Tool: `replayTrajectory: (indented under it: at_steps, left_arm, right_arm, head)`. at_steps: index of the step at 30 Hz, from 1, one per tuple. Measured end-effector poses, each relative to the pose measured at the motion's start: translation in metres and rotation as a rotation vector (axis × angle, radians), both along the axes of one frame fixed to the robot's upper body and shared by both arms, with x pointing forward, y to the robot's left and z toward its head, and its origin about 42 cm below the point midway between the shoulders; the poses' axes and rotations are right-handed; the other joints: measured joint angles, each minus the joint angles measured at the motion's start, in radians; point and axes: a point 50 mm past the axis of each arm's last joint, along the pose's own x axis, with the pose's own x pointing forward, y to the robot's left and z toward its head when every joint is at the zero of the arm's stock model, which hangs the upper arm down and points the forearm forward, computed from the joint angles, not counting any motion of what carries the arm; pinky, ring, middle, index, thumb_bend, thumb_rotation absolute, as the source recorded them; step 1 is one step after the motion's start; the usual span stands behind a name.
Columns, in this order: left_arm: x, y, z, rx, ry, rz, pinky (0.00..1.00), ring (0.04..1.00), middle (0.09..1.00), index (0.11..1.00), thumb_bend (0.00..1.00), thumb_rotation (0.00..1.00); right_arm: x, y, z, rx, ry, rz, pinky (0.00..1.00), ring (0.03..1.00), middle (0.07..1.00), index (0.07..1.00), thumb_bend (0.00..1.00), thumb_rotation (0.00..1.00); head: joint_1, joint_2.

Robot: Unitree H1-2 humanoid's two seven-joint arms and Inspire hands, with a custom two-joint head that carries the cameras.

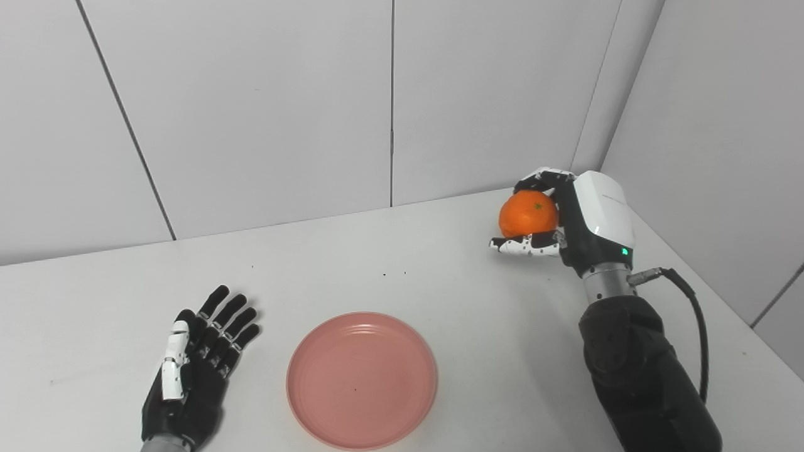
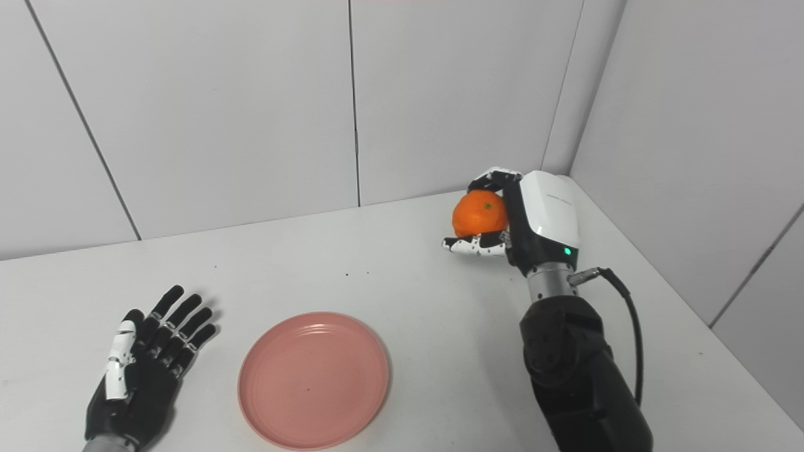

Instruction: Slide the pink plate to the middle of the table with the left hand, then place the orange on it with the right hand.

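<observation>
Left eye view: right hand [image 1: 575, 216] grips orange [image 1: 528, 213].

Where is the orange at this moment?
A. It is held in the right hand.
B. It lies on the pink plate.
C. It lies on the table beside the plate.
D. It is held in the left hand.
A: the right hand closes its fingers around the orange at the far right of the table, while the pink plate holds nothing and the left hand lies open.
</observation>
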Motion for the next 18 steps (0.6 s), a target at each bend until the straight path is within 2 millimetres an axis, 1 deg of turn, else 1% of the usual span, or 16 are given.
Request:
replayTrajectory:
  at_steps: [1,2,4,6,7,9,10,12,18]
  left_arm:
    - [-0.001,-0.001,0.0,-0.001,0.001,0.004,0.85,0.849,0.857,0.85,0.33,1.0]
    - [-0.002,-0.003,0.0,0.0,0.002,0.005,0.85,0.849,0.857,0.851,0.34,1.0]
    - [-0.002,-0.007,0.0,0.009,0.002,0.003,0.86,0.851,0.86,0.855,0.34,1.0]
    - [-0.003,-0.01,0.0,0.008,0.001,-0.003,0.86,0.852,0.861,0.856,0.34,1.0]
    - [-0.005,-0.011,0.0,0.009,0.0,-0.005,0.86,0.853,0.862,0.855,0.34,1.0]
    - [-0.006,-0.013,0.001,0.018,-0.002,-0.007,0.86,0.856,0.864,0.856,0.35,1.0]
    - [-0.006,-0.014,0.001,0.026,-0.003,-0.008,0.86,0.859,0.869,0.86,0.35,1.0]
    - [-0.007,-0.017,0.001,0.032,-0.004,-0.01,0.85,0.857,0.869,0.86,0.35,1.0]
    - [-0.011,-0.034,0.003,0.039,0.002,0.006,0.85,0.85,0.859,0.852,0.35,1.0]
  right_arm:
    - [-0.002,0.008,0.003,-0.004,-0.007,0.023,0.28,0.364,0.435,0.523,0.53,0.0]
    - [-0.003,0.019,0.007,-0.004,-0.017,0.052,0.27,0.351,0.429,0.525,0.53,0.0]
    - [-0.004,0.034,0.011,-0.012,-0.024,0.094,0.25,0.335,0.422,0.526,0.52,0.0]
    - [-0.005,0.048,0.014,-0.016,-0.025,0.131,0.24,0.322,0.417,0.525,0.52,0.0]
    - [-0.005,0.054,0.014,-0.015,-0.021,0.149,0.24,0.316,0.415,0.525,0.52,0.0]
    - [-0.007,0.064,0.013,-0.02,-0.008,0.185,0.24,0.317,0.415,0.524,0.52,0.0]
    - [-0.008,0.07,0.013,-0.024,-0.005,0.206,0.25,0.329,0.423,0.524,0.52,0.0]
    - [-0.01,0.082,0.011,-0.033,-0.005,0.247,0.26,0.338,0.429,0.524,0.53,0.0]
    - [-0.015,0.116,0.007,-0.021,0.01,0.345,0.27,0.339,0.429,0.522,0.53,0.0]
  head:
    - [0.017,0.002]
    - [0.018,0.003]
    - [0.052,0.012]
    - [0.052,0.012]
    - [0.083,0.018]
    - [0.109,0.023]
    - [0.109,0.023]
    - [0.17,0.038]
    - [0.238,0.055]
